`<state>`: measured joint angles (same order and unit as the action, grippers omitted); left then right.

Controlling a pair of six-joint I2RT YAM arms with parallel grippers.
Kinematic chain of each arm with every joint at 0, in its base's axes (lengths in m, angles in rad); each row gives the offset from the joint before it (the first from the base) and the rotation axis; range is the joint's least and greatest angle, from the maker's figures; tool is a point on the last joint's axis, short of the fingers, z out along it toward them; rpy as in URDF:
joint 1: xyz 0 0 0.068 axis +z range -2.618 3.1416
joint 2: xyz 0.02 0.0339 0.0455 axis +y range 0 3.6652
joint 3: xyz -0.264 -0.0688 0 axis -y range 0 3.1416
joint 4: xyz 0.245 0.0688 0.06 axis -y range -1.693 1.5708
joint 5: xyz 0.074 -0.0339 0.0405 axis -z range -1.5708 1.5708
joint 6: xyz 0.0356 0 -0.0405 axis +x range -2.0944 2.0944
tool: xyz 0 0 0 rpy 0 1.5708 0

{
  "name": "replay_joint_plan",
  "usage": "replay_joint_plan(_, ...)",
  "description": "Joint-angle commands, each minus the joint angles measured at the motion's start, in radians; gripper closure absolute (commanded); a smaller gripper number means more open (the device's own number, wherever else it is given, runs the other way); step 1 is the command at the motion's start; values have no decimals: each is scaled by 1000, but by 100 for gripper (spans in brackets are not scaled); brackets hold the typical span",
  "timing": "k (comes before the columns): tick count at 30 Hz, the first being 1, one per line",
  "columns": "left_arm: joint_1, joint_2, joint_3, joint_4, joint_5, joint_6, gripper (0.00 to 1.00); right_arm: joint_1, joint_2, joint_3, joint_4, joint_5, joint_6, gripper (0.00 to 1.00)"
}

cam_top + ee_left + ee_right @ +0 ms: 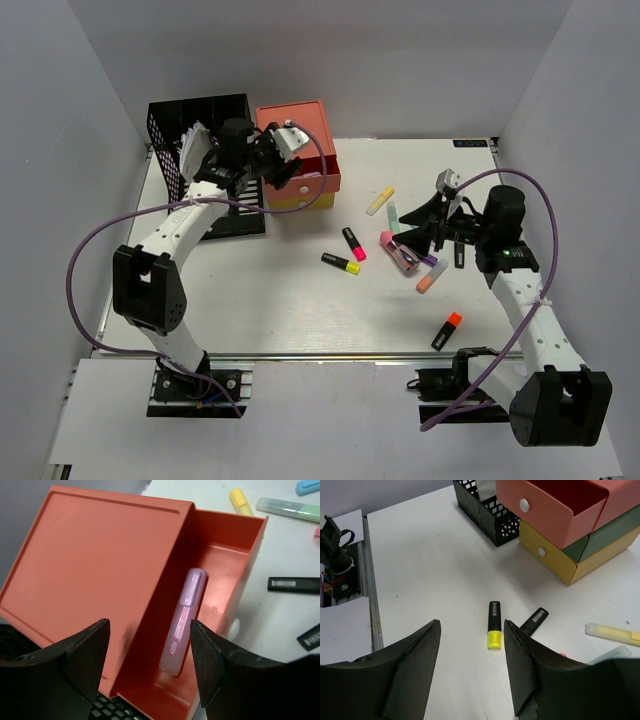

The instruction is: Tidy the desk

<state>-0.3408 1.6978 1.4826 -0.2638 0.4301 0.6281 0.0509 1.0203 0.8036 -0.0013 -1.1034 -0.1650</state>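
Note:
The white desk (270,310) carries a scatter of highlighters right of centre. Over the drawer unit's pulled-out coral drawer (235,560) hovers my left gripper (150,665), open and empty. Below its jaws a pale purple highlighter (182,622) lies loose on the drawer floor. In the top view that gripper (277,172) sits at the drawer's front. My right gripper (472,665) is open and empty above the desk. A black-and-yellow highlighter (494,625) lies just ahead of its fingertips. From above, the right gripper (415,232) hangs over the pile of markers.
A black mesh rack (200,150) stands left of the coral, green and yellow drawer unit (300,125). Loose markers: pastel yellow (380,200), pale green (393,217), black-and-pink (354,243), black-and-yellow (340,263), peach (430,278), black-and-orange (447,330).

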Motion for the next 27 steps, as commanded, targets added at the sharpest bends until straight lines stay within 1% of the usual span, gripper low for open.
replay_joint_plan(1, -4, -70, 18, 55, -57, -30, 24, -13, -6, 20, 21, -21, -1, 41)
replay_joint_plan(3, -4, -95, 18, 96, -60, -51, 25, -14, -6, 19, 21, -19, 1, 41)
replay_joint_plan(4, -4, -105, 16, 118, -65, -95, 26, -14, -6, 17, 23, -18, 1, 41)
replay_joint_plan(6, -4, -153, 12, 187, -70, -154, 32, -20, -3, 16, 23, -7, -4, 41)
replay_joint_plan(7, -4, -171, 7, 207, -70, -224, 45, -19, -2, 16, 20, -1, -7, 42)
replay_joint_plan(8, -4, -217, -1, 243, -68, -267, 54, -22, 3, 16, 15, 22, -13, 45)
replay_joint_plan(9, -4, -245, -34, 256, -62, -369, 63, -25, 1, 16, 12, 36, -21, 49)
replay_joint_plan(10, -4, -275, -59, 306, -57, -424, 85, -25, 10, 16, 4, 56, -39, 58)
replay_joint_plan(11, 5, -312, -91, 320, -57, -477, 94, -25, 18, 20, 3, 72, -54, 64)
replay_joint_plan(12, 5, -387, -176, 331, -47, -581, 100, -23, 26, 26, -28, 126, -70, 71)
replay_joint_plan(13, 5, -430, -230, 345, -45, -656, 100, -23, 40, 40, -38, 158, -94, 81)
replay_joint_plan(14, 17, -519, -293, 379, -27, -744, 100, -20, 69, 51, -66, 242, -108, 95)
replay_joint_plan(15, 17, -561, -362, 406, -8, -763, 100, -20, 86, 68, -81, 288, -119, 97)
replay_joint_plan(16, 17, -604, -498, 423, 5, -786, 100, -16, 109, 87, -101, 341, -139, 97)
replay_joint_plan(17, 17, -644, -565, 457, 22, -803, 100, -14, 160, 142, -127, 384, -166, 93)
replay_joint_plan(18, 17, -679, -620, 462, 28, -842, 100, -16, 191, 178, -202, 454, -192, 87)
replay_joint_plan(19, 17, -743, -669, 460, 18, -861, 98, -17, 223, 213, -242, 488, -215, 78)
replay_joint_plan(20, 17, -769, -755, 457, 12, -867, 88, -17, 289, 248, -282, 516, -253, 58)
replay_joint_plan(21, 17, -796, -784, 451, 6, -869, 75, -19, 323, 317, -342, 561, -267, 50)
replay_joint_plan(22, 17, -834, -810, 445, -2, -866, 69, -22, 355, 351, -370, 591, -278, 44)
replay_joint_plan(23, 17, -851, -843, 433, -5, -860, 61, -19, 418, 383, -399, 615, -301, 35)
replay_joint_plan(24, 17, -866, -852, 420, -14, -837, 46, -19, 443, 429, -426, 654, -310, 32)
replay_joint_plan(25, 17, -892, -857, 405, -20, -823, 42, -20, 469, 449, -442, 675, -317, 29)
replay_joint_plan(27, 17, -915, -866, 359, -45, -782, 37, -17, 550, 511, -476, 727, -335, 28)
